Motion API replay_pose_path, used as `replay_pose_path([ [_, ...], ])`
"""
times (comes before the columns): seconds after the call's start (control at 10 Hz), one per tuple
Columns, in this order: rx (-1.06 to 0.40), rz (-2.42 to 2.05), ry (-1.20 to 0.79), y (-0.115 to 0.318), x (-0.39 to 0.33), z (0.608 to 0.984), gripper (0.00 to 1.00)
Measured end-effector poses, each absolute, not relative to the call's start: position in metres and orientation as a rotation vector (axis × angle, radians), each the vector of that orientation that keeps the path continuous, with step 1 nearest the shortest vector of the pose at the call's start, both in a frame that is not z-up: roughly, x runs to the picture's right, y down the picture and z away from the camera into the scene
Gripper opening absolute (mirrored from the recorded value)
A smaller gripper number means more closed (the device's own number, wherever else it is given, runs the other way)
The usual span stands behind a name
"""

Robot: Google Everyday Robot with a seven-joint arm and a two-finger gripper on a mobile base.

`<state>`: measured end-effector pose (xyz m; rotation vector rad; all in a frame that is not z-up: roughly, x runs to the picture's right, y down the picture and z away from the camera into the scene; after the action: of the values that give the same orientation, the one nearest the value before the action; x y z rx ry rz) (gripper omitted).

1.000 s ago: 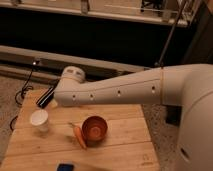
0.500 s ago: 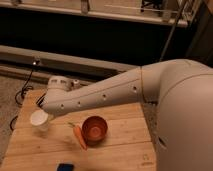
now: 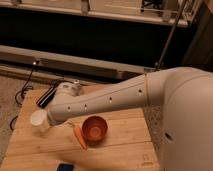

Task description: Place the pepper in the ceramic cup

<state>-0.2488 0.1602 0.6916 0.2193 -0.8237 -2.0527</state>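
Note:
The pepper, slim and orange, lies on the wooden table just left of the reddish-brown bowl. The white ceramic cup stands upright at the table's left side, a short way left of the pepper. My white arm reaches from the right across the table's back. Its wrist hangs just above and right of the cup. My gripper is at the arm's end, near the cup. It holds nothing that I can see.
A small blue object lies at the table's front edge. Dark cables run over the floor at the left. A long dark counter front and a metal pole stand behind the table.
My arm has swung further left and lower, so its wrist now sits close over the cup. The pepper, bowl and cup have not moved.

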Motion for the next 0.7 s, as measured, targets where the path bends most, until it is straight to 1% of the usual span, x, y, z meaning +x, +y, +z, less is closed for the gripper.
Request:
replay_pose_path([
  [0.2, 0.225, -2.052, -0.874, 0.169, -0.248, 0.691, 0.80],
  [0.6, 0.224, -2.068, -0.880, 0.172, -0.248, 0.692, 0.80],
  [0.7, 0.202, -2.108, -0.884, 0.178, -0.247, 0.694, 0.80],
])
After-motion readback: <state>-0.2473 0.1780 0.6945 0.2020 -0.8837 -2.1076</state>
